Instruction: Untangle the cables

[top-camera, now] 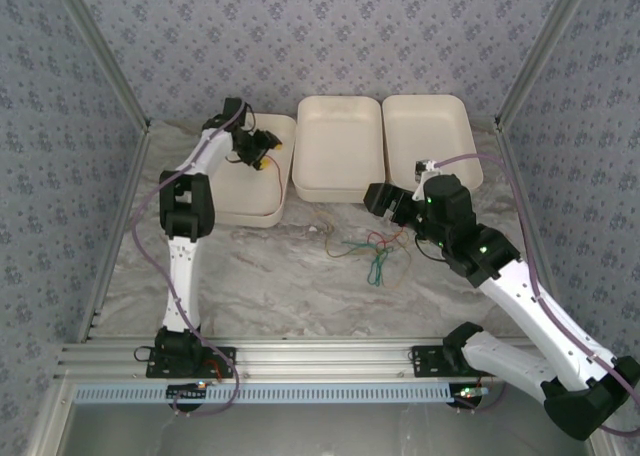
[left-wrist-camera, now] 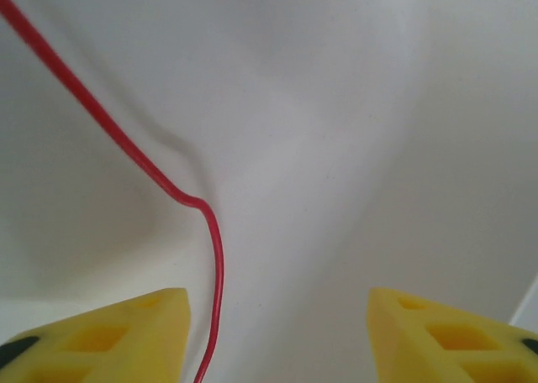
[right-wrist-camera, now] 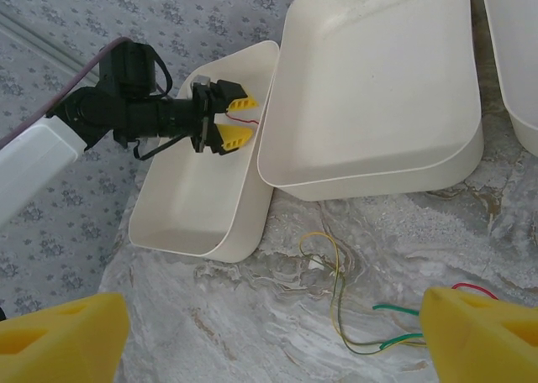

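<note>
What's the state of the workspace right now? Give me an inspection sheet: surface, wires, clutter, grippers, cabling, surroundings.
Surface: marbled table, left tray, middle tray and right tray along its far side.
Job's things: red wire over the left tray; tangle of red, green and yellow wires on the table near the middle tray.
Clutter: small white scrap on the table by the yellow wire.
Grippers: left gripper open, fingers either side of the red wire; right gripper open above the table beside the tangle.
Cables: purple cable along each arm.
Surroundings: patterned walls, aluminium frame.
</note>
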